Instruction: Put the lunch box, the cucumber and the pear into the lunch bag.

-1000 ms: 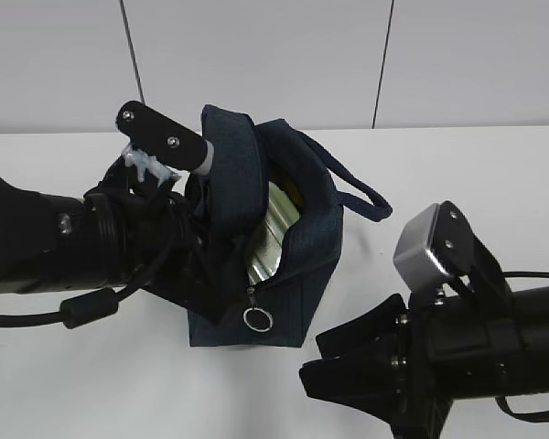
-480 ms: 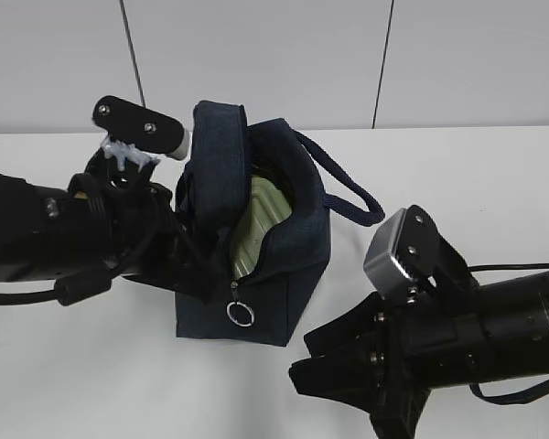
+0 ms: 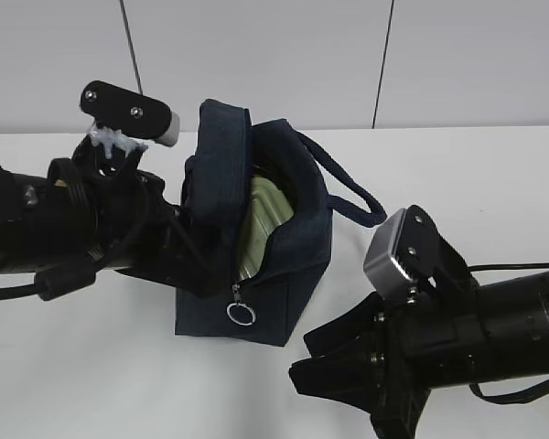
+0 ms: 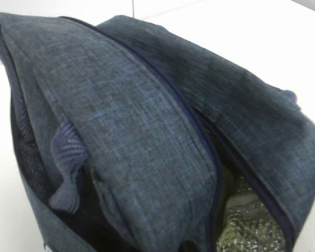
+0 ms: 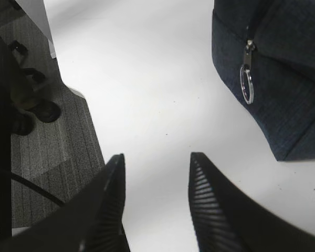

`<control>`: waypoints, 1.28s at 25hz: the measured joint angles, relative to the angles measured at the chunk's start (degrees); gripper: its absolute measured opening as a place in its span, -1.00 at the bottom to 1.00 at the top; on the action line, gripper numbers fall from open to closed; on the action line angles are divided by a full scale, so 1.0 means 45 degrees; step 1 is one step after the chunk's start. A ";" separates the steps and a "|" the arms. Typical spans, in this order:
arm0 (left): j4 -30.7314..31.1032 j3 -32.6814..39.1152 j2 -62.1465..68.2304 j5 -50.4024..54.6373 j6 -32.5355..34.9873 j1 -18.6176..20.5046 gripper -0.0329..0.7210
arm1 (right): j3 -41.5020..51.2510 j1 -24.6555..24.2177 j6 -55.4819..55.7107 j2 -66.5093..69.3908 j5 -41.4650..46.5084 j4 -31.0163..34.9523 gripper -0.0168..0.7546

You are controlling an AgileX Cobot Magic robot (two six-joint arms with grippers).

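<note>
The navy lunch bag stands in the middle of the white table with its top flap raised. The lunch box rests inside it, pale green lid showing through the opening. Cucumber and pear are hidden. My left gripper lies against the bag's left side, its fingers lost in the dark fabric. The left wrist view is filled by the bag, with silvery lining at the lower right. My right gripper stands open over bare table beside the bag's corner, holding nothing.
The silver ring pull hangs at the zipper's front end, and the ring pull also shows in the right wrist view. The loop handle drapes to the right. Table edge, grey floor and a chair base lie left of the right gripper.
The left arm has drawn back to the left, and the bag has shifted left with its flap more upright. The right arm moved left early on, then stayed still.
</note>
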 joint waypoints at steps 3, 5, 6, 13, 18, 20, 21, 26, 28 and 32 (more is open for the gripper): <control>0.0025 0.0000 -0.0035 0.0212 0.0000 0.0000 -0.61 | 0.0000 0.0000 0.0000 0.0000 0.0000 0.0000 -0.13; 0.0025 0.0000 -0.0039 0.0307 0.0000 0.0000 -0.57 | 0.0000 0.0000 0.0000 0.0000 0.0000 0.0000 -0.13; 0.0025 0.0000 -0.0039 0.0358 0.0000 0.0000 -0.55 | 0.0000 0.0000 0.0000 0.0000 0.0000 0.0000 -0.13; 0.0126 0.0000 -0.0039 0.0693 0.0000 0.0000 -0.54 | 0.0000 0.0000 0.0000 0.0000 0.0000 0.0000 -0.13; 0.0143 0.0000 -0.0039 0.0715 0.0000 0.0000 -0.66 | 0.0000 0.0000 -0.0012 0.0000 0.0000 0.0000 -0.13; 0.0277 0.0000 -0.0039 0.0715 0.0000 0.0013 -0.81 | 0.0000 0.0000 -0.0077 0.0000 0.0000 0.0000 -0.13; 0.0368 0.0000 -0.0039 0.0715 0.0000 0.0013 -0.85 | 0.0000 0.0000 -0.0111 0.0000 0.0000 0.0000 -0.13; 0.0446 0.0000 -0.0039 0.0666 0.0000 0.0013 -0.90 | 0.0000 0.0000 -0.0852 0.0000 0.0000 0.0000 -0.13; 0.0446 0.0000 -0.0039 0.0635 0.0000 0.0013 -0.90 | 0.0000 0.0000 -0.1190 0.0000 0.0000 0.0000 -0.13; 0.0168 0.0000 -0.0039 0.0469 0.0000 0.0013 -0.90 | -0.0313 0.0000 -0.1437 0.0171 0.0000 0.0000 -0.13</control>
